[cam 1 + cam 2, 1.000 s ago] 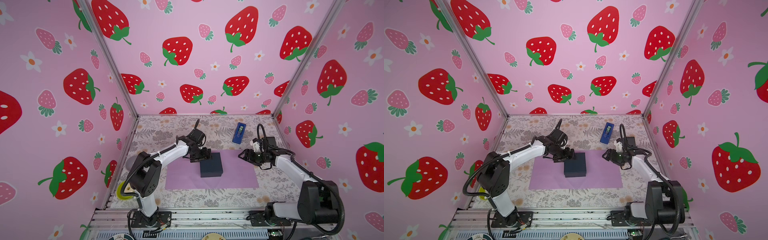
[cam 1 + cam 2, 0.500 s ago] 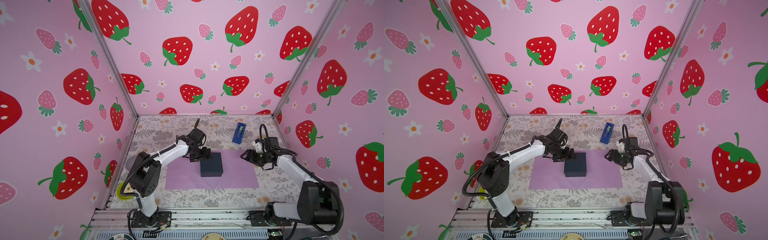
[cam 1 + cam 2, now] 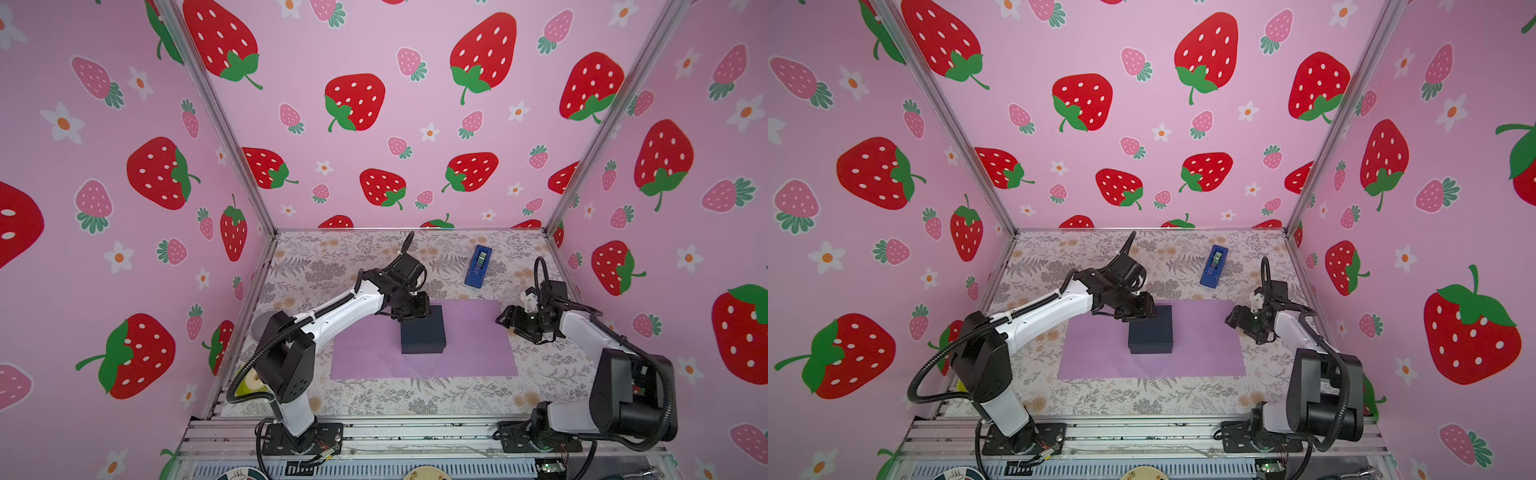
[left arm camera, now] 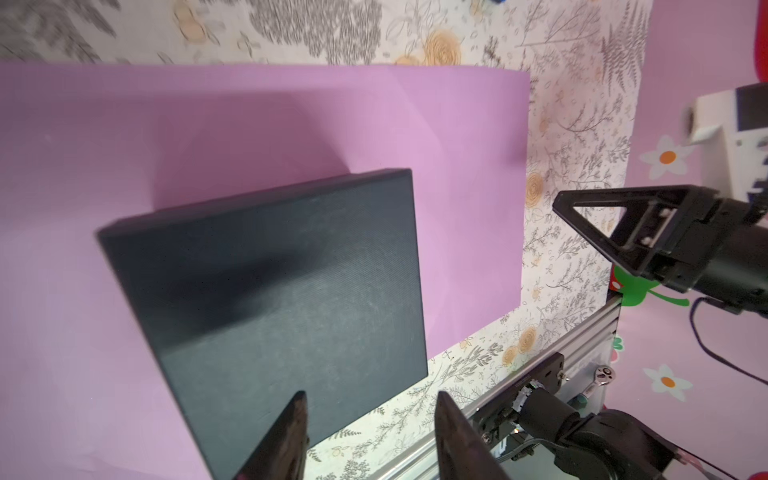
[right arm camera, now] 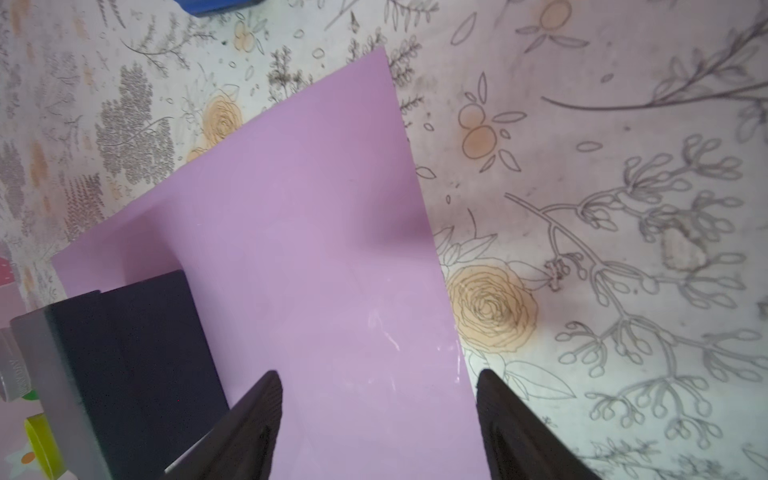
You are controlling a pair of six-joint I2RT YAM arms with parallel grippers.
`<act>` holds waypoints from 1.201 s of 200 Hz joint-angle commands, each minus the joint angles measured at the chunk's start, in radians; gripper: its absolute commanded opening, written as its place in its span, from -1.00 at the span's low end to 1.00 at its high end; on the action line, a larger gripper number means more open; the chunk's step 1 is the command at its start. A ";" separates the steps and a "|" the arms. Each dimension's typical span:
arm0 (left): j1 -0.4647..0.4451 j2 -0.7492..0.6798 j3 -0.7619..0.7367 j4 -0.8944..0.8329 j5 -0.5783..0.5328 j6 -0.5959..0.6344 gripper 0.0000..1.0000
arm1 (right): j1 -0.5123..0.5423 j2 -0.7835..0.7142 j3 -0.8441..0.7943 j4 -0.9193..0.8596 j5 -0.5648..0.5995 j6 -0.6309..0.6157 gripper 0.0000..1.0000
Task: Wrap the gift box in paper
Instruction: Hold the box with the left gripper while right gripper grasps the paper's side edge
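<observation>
A: Where's the gift box (image 3: 423, 334)?
B: Middle of the paper (image 3: 478, 340), lilac face up; left gripper (image 4: 370, 428) half-parted above one corner, empty; right gripper (image 5: 377, 386) wide over the paper's edge.
A: Flimsy stuff, I'd guess; pinch that edge.

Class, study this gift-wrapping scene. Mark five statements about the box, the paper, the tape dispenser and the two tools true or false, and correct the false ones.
1. The gift box stands on the paper. True.
2. The paper is folded over the box's top. False: it lies flat under the box, whose top is bare.
3. The tape dispenser lies on the paper. False: it lies on the floral table, beyond the paper's far edge.
4. The right tool is open and holds nothing. True.
5. The left tool is at the tape dispenser. False: it is at the gift box.
</observation>
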 commanded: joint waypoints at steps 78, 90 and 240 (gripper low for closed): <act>-0.004 0.102 -0.028 -0.012 0.028 -0.024 -0.10 | 0.067 0.093 -0.046 -0.007 0.038 0.041 0.56; -0.004 0.104 -0.030 -0.013 0.029 -0.024 -0.11 | 0.084 0.097 -0.055 0.001 0.025 0.047 0.55; -0.004 0.104 -0.047 -0.010 0.025 -0.025 -0.12 | 0.144 -0.106 -0.166 0.119 -0.315 0.166 0.58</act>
